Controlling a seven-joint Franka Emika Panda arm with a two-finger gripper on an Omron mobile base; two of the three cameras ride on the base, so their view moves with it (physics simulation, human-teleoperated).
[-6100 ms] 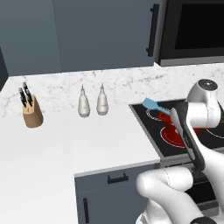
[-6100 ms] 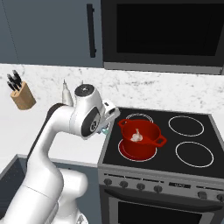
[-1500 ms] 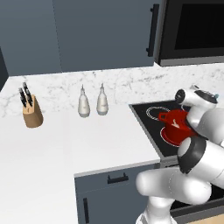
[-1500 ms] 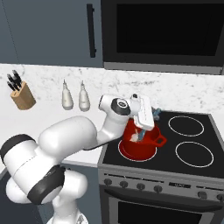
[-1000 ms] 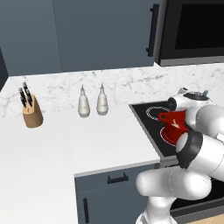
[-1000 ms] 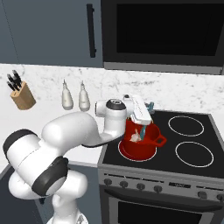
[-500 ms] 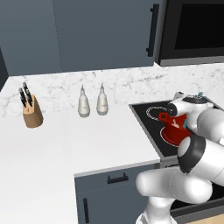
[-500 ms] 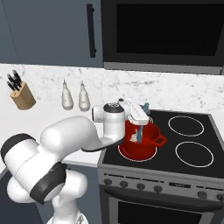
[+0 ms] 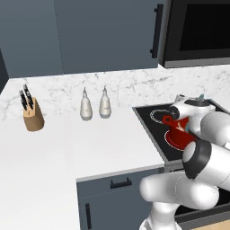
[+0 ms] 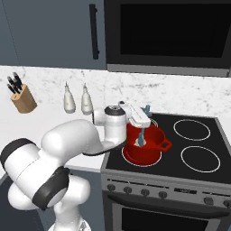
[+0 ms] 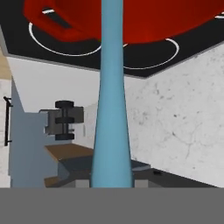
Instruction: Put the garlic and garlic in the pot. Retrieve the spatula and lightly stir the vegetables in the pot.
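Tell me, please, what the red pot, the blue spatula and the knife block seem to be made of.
All is rendered, so these are guesses. The pot looks like enamelled metal: even, bright red with a slight sheen. The spatula, held by the shut gripper, looks like matte plastic or silicone: flat light blue, no grain. The knife block looks wooden: tan brown, dull.

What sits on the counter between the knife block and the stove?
Two white bottles stand side by side against the backsplash between the knife block and the stove, clearest in the left base view; the rest is bare counter.
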